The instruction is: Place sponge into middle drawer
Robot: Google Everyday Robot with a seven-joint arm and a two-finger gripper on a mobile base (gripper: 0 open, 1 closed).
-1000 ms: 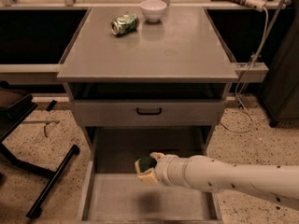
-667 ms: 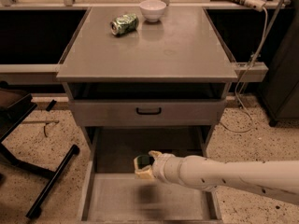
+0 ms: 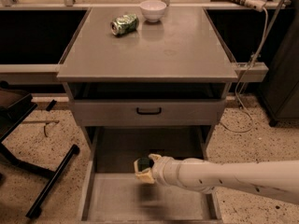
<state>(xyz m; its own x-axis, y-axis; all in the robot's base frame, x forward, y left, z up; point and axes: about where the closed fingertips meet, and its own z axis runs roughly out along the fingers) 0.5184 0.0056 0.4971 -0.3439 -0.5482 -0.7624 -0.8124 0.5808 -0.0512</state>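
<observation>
Camera view looks down on a grey worktop (image 3: 177, 45) topping a cabinet. Below it, the middle drawer (image 3: 112, 200) stands pulled out. Over the drawer's rear part hangs the claw (image 3: 144, 170), closed around the sponge (image 3: 145, 163), which is held above the drawer floor.

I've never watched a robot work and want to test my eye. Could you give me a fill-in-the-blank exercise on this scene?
1. The gripper hangs over the open middle drawer, shut on a ____.
2. On the table, near the bowl, lies a crushed green ____.
3. The closed drawer front above has a black ____.
Missing words: sponge; can; handle.
</observation>
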